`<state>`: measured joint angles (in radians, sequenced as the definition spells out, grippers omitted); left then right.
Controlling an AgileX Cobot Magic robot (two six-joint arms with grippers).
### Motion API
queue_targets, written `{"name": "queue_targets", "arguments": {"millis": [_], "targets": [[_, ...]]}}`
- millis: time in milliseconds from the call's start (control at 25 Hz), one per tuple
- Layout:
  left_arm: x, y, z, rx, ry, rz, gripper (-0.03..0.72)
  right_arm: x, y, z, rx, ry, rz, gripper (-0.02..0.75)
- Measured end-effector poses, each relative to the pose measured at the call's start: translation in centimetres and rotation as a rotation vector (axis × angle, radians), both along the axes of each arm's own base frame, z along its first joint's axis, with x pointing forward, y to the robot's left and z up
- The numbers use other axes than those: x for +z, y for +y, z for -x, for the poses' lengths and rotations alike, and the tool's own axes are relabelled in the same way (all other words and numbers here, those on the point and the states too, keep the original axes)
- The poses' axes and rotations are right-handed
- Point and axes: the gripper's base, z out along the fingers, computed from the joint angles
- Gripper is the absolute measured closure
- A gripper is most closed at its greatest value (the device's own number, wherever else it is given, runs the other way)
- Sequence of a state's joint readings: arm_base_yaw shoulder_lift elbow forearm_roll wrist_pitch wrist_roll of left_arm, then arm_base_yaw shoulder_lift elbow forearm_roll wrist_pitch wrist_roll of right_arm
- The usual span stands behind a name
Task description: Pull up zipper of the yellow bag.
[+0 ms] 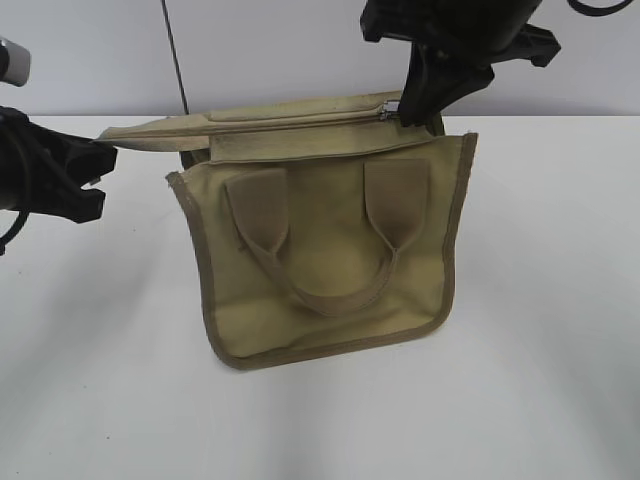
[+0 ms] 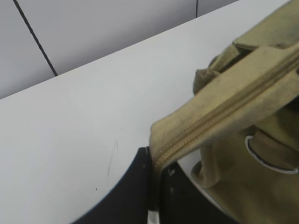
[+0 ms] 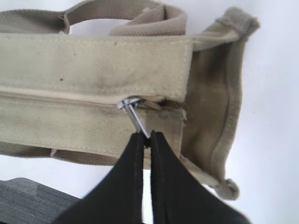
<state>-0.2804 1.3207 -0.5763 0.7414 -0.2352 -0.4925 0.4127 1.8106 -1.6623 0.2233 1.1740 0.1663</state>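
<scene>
Two grippers work the yellow bag [image 1: 320, 250], which stands mid-counter [image 1: 540, 380] with its top panel stretched toward 9 o'clock. At the panel's 3 o'clock end, the right gripper [image 3: 146, 140] has its jaws pressed nearly together on the silver pull tab [image 3: 135, 116] of the zipper [image 1: 300, 118]; the slider sits close to the bag's trimmed side edge. From the exterior view that grip is mostly hidden behind the black fingers [image 1: 425, 90]. The left gripper [image 1: 95, 170] meets the panel's pointed 9 o'clock tip; its wrist camera shows the fabric end [image 2: 161, 140] sinking between dark jaws, cut off at the bottom edge, so they appear closed on the cloth. Zipper teeth [image 2: 219, 112] run closed along the visible stretch. One front handle [image 1: 320, 270] loops down; the rear handle is barely visible.
</scene>
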Motion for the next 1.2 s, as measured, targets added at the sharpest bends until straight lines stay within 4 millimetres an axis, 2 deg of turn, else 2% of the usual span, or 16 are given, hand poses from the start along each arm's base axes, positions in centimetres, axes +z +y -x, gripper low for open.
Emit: {"name": "queue_targets", "arguments": {"millis": [280, 440, 680, 800, 880, 960, 1040, 1080, 1120, 1200], "targets": [[0.0, -0.1, 0.0, -0.001, 0.002, 0.000, 0.688, 0.3, -1.9, -0.5, -0.045, -0.002, 0.006, 0.753], [-0.5, 0.9, 0.0, 0.071, 0.058, -0.037, 0.688, 0.1, -5.1, -1.4, -0.086, -0.033, 0.166, 0.753], [-0.5, 0.9, 0.0, 0.071, 0.056, -0.032, 0.688, 0.1, -4.9, -1.3, -0.062, -0.022, 0.132, 0.752], [-0.5, 0.8, 0.0, 0.068, 0.053, -0.029, 0.657, 0.4, -4.7, -1.1, -0.049, -0.025, 0.113, 0.702], [-0.5, 0.8, 0.0, 0.069, 0.054, -0.027, 0.575, 0.9, -4.8, -0.8, -0.029, -0.042, 0.108, 0.610], [-0.5, 0.9, 0.0, 0.075, 0.056, -0.022, 0.425, 1.6, -4.9, -0.5, -0.006, -0.064, 0.107, 0.484], [-0.6, 1.0, 0.0, 0.101, 0.073, -0.004, 0.229, 2.6, -5.0, 0.1, 0.027, -0.099, 0.106, 0.330], [-0.7, 1.1, 0.0, 0.129, 0.094, 0.005, 0.160, 3.3, -5.1, 0.5, 0.036, -0.120, 0.104, 0.276], [-0.9, 1.4, 0.0, 0.166, 0.125, 0.013, 0.101, 3.9, -5.2, 0.9, 0.044, -0.140, 0.102, 0.235], [-1.5, 1.9, 0.3, 0.259, 0.212, 0.026, 0.056, 5.7, -5.5, 1.9, 0.052, -0.201, 0.089, 0.188]]}}
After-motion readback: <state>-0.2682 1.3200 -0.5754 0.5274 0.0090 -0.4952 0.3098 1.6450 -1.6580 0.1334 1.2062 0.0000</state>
